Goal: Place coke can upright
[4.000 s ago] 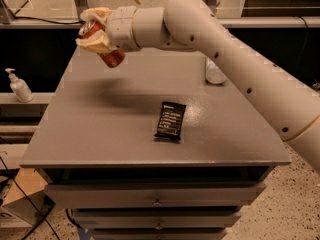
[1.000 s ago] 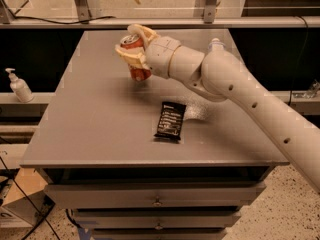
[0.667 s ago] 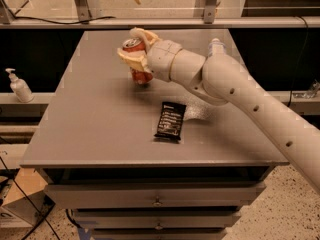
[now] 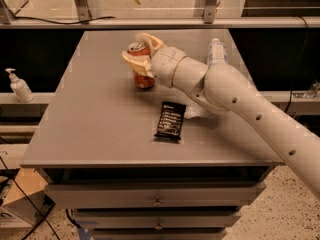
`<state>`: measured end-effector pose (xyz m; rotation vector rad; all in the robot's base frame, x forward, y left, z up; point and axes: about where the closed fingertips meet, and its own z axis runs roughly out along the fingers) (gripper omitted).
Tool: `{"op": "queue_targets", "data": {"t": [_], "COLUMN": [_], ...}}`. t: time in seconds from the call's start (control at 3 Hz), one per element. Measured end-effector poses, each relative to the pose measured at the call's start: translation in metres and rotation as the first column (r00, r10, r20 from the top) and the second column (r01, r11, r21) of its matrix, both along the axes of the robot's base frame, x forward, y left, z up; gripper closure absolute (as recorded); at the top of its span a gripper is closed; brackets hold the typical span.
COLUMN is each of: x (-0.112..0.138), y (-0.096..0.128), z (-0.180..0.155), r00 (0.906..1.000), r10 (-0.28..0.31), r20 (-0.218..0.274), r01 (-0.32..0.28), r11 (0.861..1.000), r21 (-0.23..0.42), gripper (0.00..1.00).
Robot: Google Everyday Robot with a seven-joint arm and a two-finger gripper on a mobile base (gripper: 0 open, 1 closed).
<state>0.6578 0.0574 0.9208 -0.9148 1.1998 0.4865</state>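
The coke can (image 4: 143, 73) is a red-orange can with a silver top. It stands upright on the grey table (image 4: 100, 114), a little back of the middle. My gripper (image 4: 139, 54) reaches in from the right at the end of the white arm. Its cream fingers (image 4: 135, 63) wrap around the can's upper half, one in front and one behind. The can's base rests on or very close to the tabletop.
A black snack wrapper (image 4: 170, 120) lies flat in front of the can, near the arm. A clear plastic bottle (image 4: 216, 51) with a white label stands at the back right, behind the arm. A hand pump bottle (image 4: 19, 86) stands on a ledge off the table's left.
The gripper has carried the can from high at the back left down to the table and brought it upright. Over the last second it has barely moved.
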Motion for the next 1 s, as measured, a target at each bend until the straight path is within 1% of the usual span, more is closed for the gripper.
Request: {"op": "queue_targets", "data": {"t": [1.0], "x": [-0.0005], "y": [-0.0017], "z": [0.0023], "r00": [1.0000], "r10": [-0.005], "r20": [-0.003], "r01": [0.005], "r11": [1.000], "r21": [0.006], "gripper": [0.13]}}
